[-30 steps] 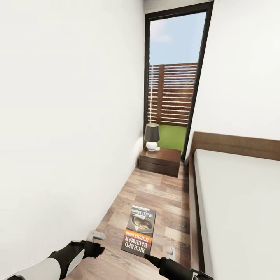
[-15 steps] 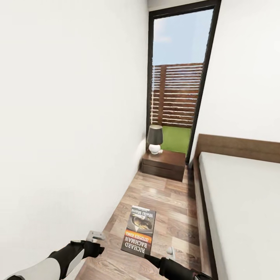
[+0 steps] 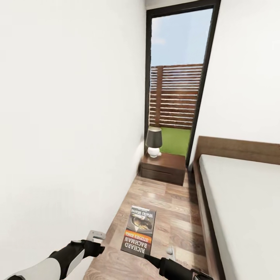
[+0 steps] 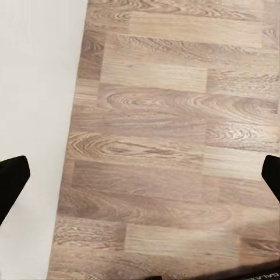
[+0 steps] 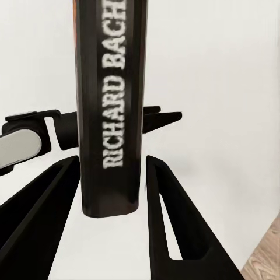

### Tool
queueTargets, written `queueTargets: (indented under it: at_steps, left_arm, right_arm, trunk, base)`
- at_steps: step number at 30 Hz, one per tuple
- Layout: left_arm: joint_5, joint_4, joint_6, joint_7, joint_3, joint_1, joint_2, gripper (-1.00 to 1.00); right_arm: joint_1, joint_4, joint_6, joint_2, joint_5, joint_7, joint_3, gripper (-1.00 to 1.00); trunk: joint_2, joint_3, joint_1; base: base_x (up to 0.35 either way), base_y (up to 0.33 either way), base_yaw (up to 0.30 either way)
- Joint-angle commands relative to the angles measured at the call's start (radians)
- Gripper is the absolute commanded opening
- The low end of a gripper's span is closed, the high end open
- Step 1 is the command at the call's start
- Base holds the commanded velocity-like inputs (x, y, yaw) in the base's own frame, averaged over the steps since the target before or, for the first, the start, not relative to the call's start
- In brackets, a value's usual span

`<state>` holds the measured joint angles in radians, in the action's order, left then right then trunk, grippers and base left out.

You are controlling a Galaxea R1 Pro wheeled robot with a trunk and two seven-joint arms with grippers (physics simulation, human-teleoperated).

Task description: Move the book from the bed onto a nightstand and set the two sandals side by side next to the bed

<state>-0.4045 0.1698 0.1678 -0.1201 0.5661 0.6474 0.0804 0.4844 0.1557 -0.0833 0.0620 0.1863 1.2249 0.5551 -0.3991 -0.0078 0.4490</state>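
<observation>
The book (image 3: 139,230) is a thin paperback with a dark pictured cover and an orange band. It hangs flat above the floor, low in the head view, with my right gripper (image 3: 152,255) shut on its near edge. In the right wrist view its dark spine (image 5: 111,105) stands between the two black fingers (image 5: 175,233) of that gripper (image 5: 111,172). My left gripper (image 3: 97,242) hovers to the book's left, close to the wall. It is open and empty over bare planks (image 4: 140,181). Ahead stands a dark nightstand (image 3: 163,168), and the bed (image 3: 241,202) runs along the right. The sandals are out of view.
A white wall (image 3: 70,136) closes the left side of a narrow plank-floored aisle (image 3: 167,206). A dark-shaded lamp (image 3: 154,140) stands on the nightstand's left part. Behind it is a tall dark-framed window (image 3: 177,77) showing a slatted fence.
The camera has shifted, so the window, nightstand and bed sit slightly differently in the picture. The book and both arms keep their places in the picture.
</observation>
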Motion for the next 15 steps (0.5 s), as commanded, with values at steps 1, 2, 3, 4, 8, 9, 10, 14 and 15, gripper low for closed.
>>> queueTargets:
  at_steps: [1, 2, 3, 4, 8, 9, 10, 14, 15]
  left_arm:
    - [-0.01, 0.002, 0.005, -0.001, 0.007, 0.0, 0.001, 1.0]
    - [-0.01, 0.003, 0.004, -0.001, 0.008, 0.0, 0.001, 1.0]
    - [-0.01, 0.002, 0.004, -0.001, 0.009, 0.0, 0.001, 1.0]
    - [-0.01, 0.002, 0.003, -0.001, 0.01, 0.0, 0.001, 1.0]
    - [-0.01, 0.002, 0.002, -0.001, 0.014, 0.0, 0.001, 1.0]
    - [-0.01, 0.002, 0.002, -0.001, 0.015, 0.0, 0.001, 1.0]
    - [-0.01, 0.002, 0.001, -0.001, 0.016, 0.0, 0.001, 1.0]
    - [-0.01, 0.002, 0.001, -0.001, 0.018, 0.0, 0.001, 1.0]
    - [-0.01, 0.002, 0.001, -0.001, 0.018, 0.0, 0.001, 1.0]
  right_arm:
    - [0.0, 0.002, -0.009, 0.001, 0.007, 0.004, 0.011, -1.0]
    - [0.0, 0.002, -0.009, 0.001, 0.007, 0.004, 0.011, -1.0]
    - [0.0, 0.002, -0.009, 0.001, 0.007, 0.004, 0.011, -1.0]
    - [0.0, 0.002, -0.009, 0.001, 0.007, 0.004, 0.011, -1.0]
    - [0.0, 0.002, -0.009, 0.001, 0.007, 0.004, 0.011, -1.0]
    - [0.0, 0.002, -0.009, 0.001, 0.007, 0.004, 0.011, -1.0]
    - [0.0, 0.002, -0.009, 0.001, 0.007, 0.004, 0.011, -1.0]
    - [0.0, 0.002, -0.009, 0.001, 0.007, 0.004, 0.011, -1.0]
    - [0.0, 0.002, -0.009, 0.001, 0.007, 0.004, 0.011, -1.0]
  trunk:
    - [-0.001, 0.0, 0.001]
    - [-0.001, 0.001, 0.001]
    - [-0.001, 0.002, 0.001]
    - [-0.001, 0.004, 0.001]
    - [-0.001, 0.008, 0.001]
    - [-0.001, 0.009, 0.001]
    - [-0.001, 0.01, 0.001]
    - [-0.001, 0.015, 0.001]
    - [-0.001, 0.016, 0.001]
  base:
    - [0.312, 0.128, -0.175]
    - [0.316, 0.117, -0.179]
    - [0.319, 0.1, -0.183]
    - [0.323, 0.08, -0.186]
    - [0.329, 0.047, -0.19]
    - [0.333, 0.026, -0.193]
    - [0.335, 0.021, -0.194]
    - [0.336, 0.012, -0.194]
    - [0.338, 0.007, -0.176]
